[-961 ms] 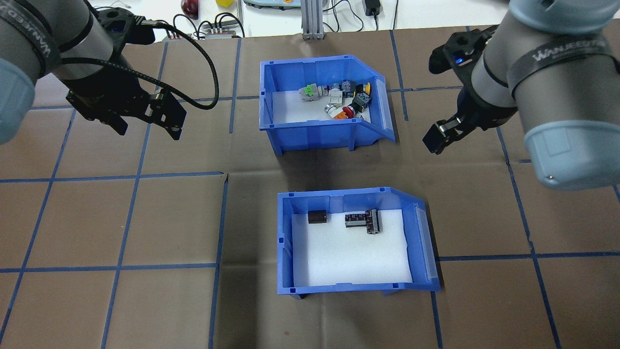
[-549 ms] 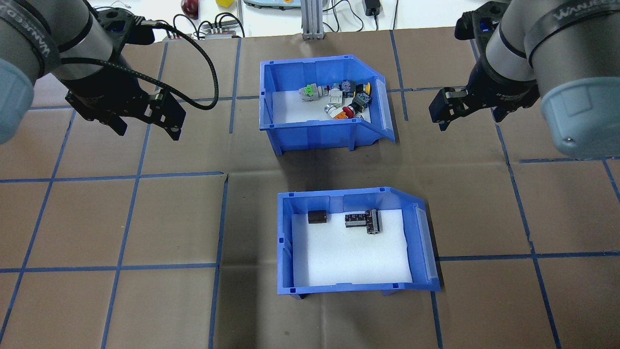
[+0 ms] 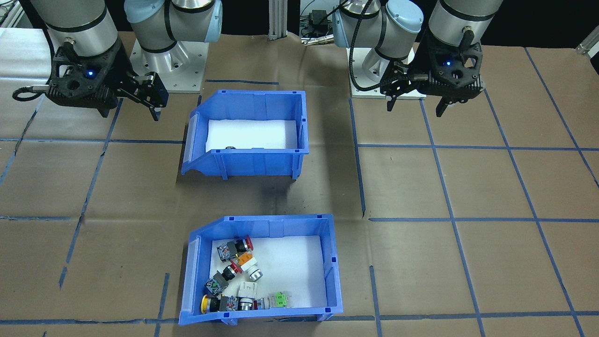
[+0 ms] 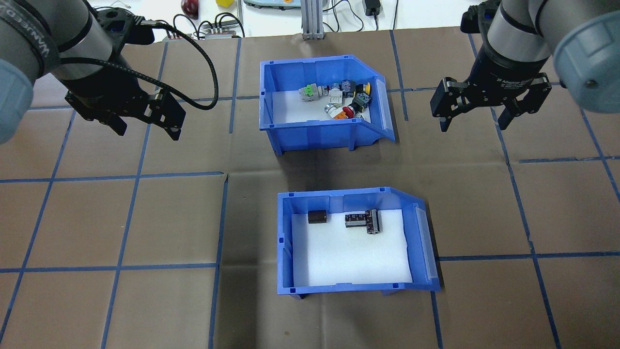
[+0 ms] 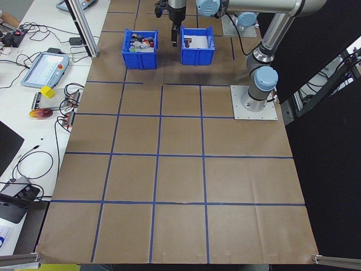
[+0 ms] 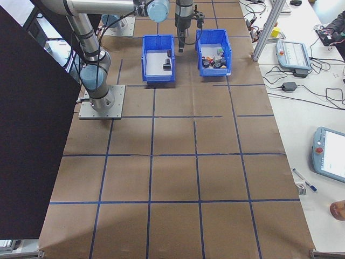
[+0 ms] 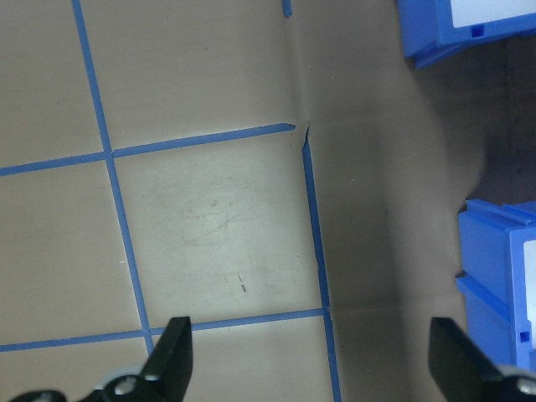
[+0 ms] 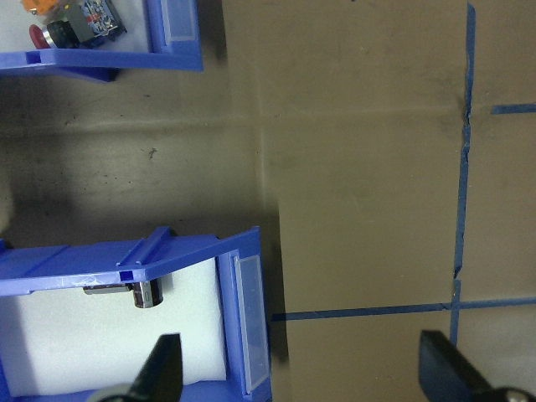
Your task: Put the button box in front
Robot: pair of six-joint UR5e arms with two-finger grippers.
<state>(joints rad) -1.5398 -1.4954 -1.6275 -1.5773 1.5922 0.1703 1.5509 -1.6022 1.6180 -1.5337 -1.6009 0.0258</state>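
We see the button box (image 4: 321, 107) sitting on the far side of the table, beyond the capacitor bin (image 4: 356, 245); our right gripper (image 4: 476, 114), jaws spread wide and empty, hovers high and well clear of it on its sloped side, nearer than the equally wide left gripper (image 4: 147, 127).

Bright even overhead light; soft shadows by bins; wrist cams sl. blurred.

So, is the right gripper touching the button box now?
Apart. In the overhead exterior view, bare brown table shows between the right gripper, jaws open, and the sloped side of the button box. The front-facing view also shows them far apart.
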